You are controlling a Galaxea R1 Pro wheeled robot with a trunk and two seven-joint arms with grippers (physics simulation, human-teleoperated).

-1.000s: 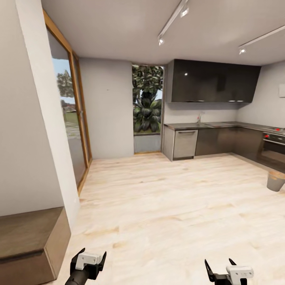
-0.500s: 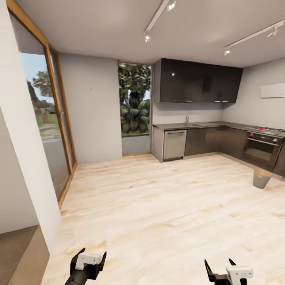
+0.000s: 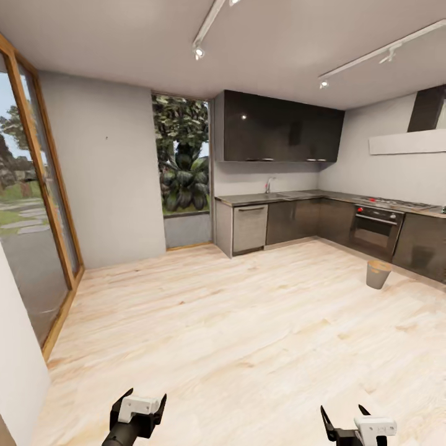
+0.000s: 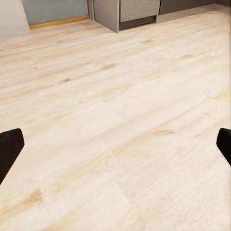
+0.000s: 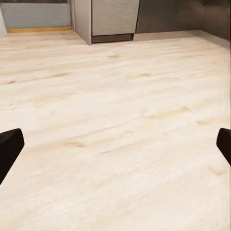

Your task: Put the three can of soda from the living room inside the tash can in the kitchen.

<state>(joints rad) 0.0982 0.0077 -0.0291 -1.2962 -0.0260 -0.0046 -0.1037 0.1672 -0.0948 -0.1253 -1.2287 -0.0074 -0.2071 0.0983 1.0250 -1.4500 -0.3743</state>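
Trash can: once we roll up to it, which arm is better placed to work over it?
Right, probably. The trash can stands on the floor ahead on the right gripper's side, before the oven. Both grippers, including the left gripper, are open and empty.

bright, even daylight from the glass doors (image 3: 34, 210) and ceiling spotlights (image 3: 199, 52), small glints on glossy wall cabinets (image 3: 282, 133), soft render blur, wide-angle stretch at head-view edges.
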